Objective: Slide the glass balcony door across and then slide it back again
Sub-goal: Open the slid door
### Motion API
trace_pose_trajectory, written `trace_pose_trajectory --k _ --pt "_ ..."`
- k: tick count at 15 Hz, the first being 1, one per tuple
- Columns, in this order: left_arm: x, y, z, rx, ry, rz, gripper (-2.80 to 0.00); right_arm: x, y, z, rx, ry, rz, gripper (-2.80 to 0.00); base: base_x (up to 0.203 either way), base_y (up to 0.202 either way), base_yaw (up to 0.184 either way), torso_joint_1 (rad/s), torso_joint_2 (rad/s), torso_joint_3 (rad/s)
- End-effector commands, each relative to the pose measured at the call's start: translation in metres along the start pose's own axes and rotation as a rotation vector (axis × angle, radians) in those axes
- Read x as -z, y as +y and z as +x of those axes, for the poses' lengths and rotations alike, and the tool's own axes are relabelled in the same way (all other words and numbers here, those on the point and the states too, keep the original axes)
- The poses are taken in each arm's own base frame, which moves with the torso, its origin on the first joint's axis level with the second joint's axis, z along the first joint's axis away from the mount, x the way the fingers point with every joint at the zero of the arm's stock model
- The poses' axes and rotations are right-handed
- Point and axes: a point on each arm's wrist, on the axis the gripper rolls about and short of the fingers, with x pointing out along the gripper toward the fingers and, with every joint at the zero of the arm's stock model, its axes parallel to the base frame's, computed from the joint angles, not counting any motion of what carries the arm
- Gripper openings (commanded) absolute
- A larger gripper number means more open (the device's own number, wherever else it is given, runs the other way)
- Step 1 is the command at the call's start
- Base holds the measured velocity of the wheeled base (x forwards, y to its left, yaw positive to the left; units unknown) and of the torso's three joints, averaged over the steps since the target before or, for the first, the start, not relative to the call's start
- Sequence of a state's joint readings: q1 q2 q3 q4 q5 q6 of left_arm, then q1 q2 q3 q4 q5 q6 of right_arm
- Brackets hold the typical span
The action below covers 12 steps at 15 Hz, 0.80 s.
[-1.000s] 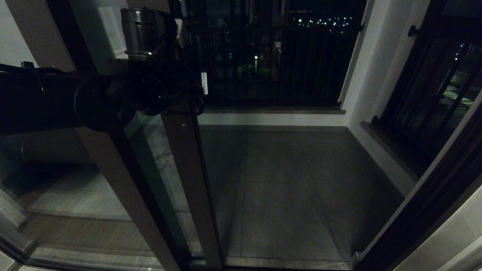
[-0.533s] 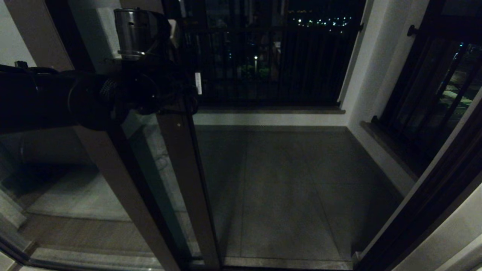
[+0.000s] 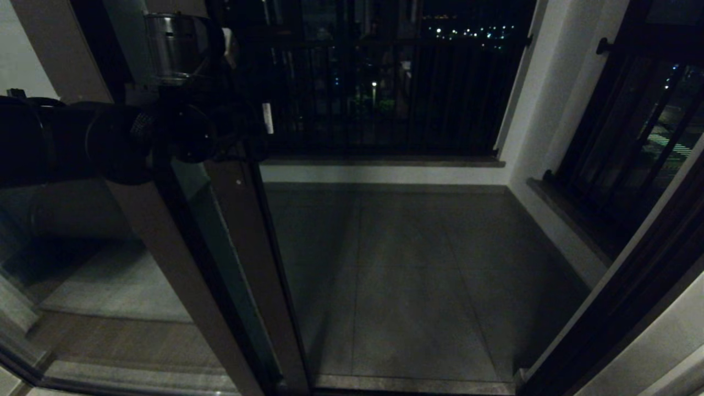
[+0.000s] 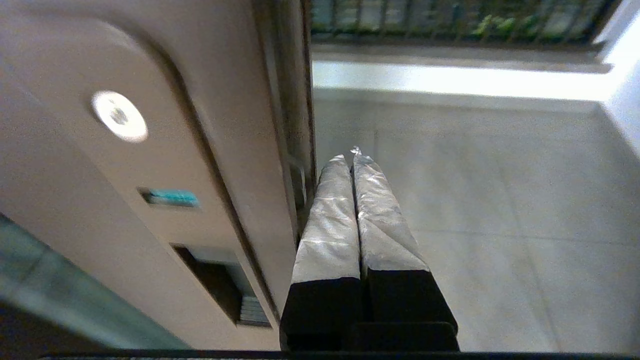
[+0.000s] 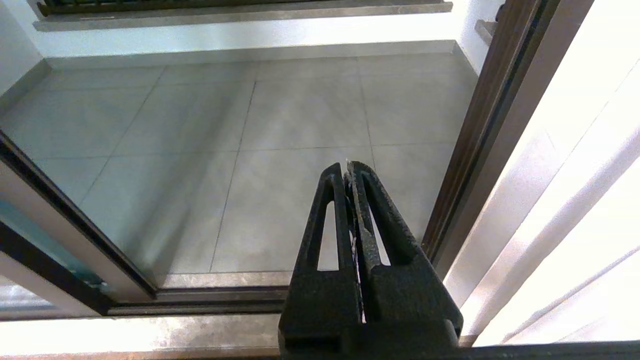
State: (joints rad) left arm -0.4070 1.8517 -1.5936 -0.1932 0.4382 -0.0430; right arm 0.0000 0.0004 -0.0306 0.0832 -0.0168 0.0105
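the left gripper point(image 4: 350, 155) is pressed together (fingers touching) against the edge of the glass door point(image 3: 242, 231), which stands at the left of the opening. the right gripper point(image 5: 348, 167), also pressed together, hangs above the tiled floor point(image 5: 300, 115).
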Motion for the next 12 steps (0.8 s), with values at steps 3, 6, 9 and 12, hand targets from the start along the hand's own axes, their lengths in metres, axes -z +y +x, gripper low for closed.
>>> trace_pose_trajectory --k 3,6,9,12 --pt "0.001 0.006 0.003 -0.015 0.005 0.000 -2.80 0.000 0.000 0.000 0.000 -0.001 0.000 -2.80 0.000 0.000 0.000 0.000 0.00 0.000" --pt "0.001 0.013 0.006 -0.035 0.004 -0.004 -2.80 0.000 0.000 0.000 0.000 -0.001 0.000 -2.80 0.000 0.000 0.000 0.000 0.00 0.000" --pt "0.002 0.022 0.007 -0.055 0.009 -0.004 -2.80 0.000 0.000 0.000 0.000 0.000 0.000 -2.80 0.000 0.000 0.000 0.000 0.00 0.000" --pt "0.005 0.025 0.006 -0.060 0.020 -0.001 -2.80 0.000 0.000 0.000 0.000 0.001 0.000 -2.80 0.000 0.000 0.000 0.000 0.00 0.000"
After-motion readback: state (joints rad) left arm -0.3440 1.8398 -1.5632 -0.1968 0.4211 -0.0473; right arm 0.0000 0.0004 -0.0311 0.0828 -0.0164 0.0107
